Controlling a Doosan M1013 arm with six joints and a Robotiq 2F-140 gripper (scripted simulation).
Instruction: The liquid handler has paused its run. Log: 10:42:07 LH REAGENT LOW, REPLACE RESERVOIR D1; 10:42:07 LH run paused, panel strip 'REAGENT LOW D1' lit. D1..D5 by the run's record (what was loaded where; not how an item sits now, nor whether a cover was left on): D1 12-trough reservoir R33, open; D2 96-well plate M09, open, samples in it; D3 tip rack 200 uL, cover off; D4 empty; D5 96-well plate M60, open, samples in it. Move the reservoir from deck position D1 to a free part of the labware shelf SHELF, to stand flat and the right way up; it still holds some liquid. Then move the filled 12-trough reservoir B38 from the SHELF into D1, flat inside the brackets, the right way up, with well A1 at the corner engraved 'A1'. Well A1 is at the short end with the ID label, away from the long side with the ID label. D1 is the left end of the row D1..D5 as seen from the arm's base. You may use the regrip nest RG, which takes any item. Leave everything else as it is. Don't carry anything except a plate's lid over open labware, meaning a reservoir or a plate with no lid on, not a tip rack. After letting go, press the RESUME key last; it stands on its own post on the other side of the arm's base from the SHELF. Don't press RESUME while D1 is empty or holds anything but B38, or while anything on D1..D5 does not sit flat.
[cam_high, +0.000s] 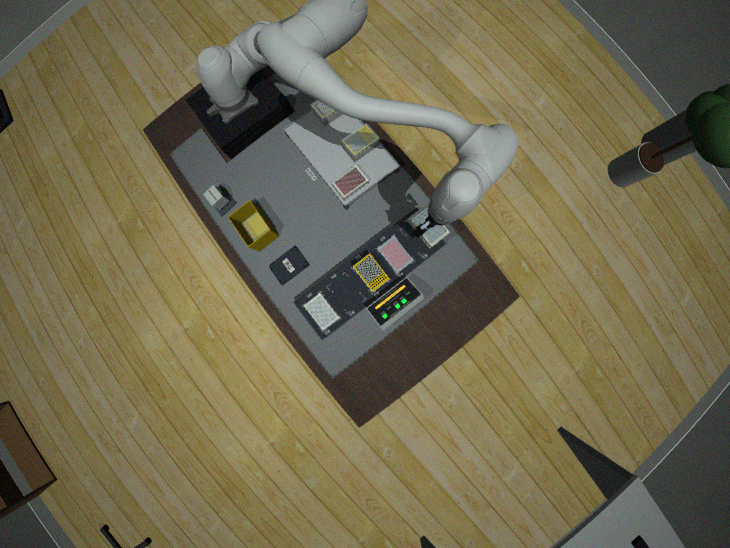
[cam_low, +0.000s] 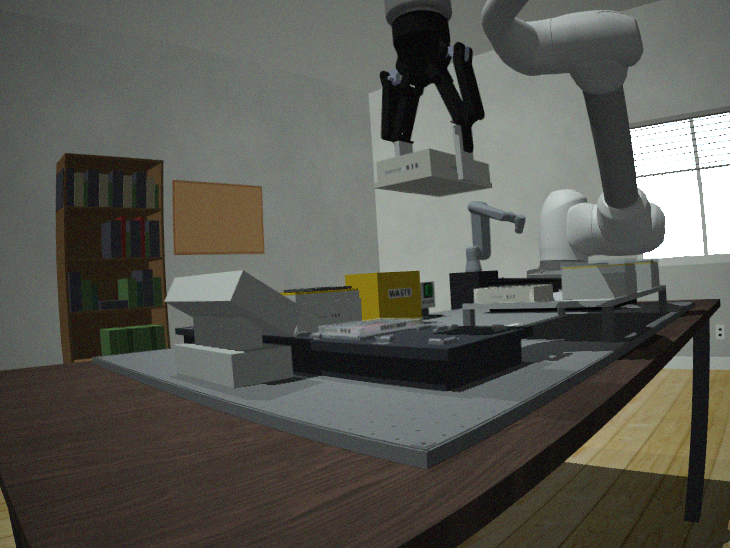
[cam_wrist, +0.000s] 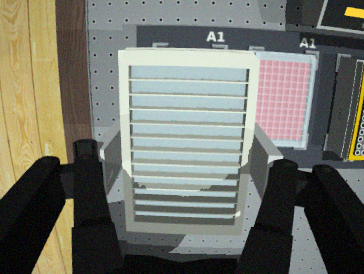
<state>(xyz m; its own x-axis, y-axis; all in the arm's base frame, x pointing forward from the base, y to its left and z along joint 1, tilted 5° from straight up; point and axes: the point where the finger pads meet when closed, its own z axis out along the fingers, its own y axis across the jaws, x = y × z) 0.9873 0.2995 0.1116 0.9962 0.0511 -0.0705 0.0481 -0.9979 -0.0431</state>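
gripper (cam_low: 431, 144): black fingers clamp the long sides of the reservoir (cam_low: 433, 171) | reservoir: pale boxy tray (twelve thin troughs, bluish liquid), level, high in the air above the dark deck (cam_low: 412, 353) | plate (cam_wrist: 284, 99): pink grid, alongside below

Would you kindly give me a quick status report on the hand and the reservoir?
Hand shut on reservoir, held level, high above the deck. D1 bay below it, vacant. Open pink plate alongside; keep off it.

Overhead, low table-edge and downward wrist views; shared deck (cam_high: 344, 291).
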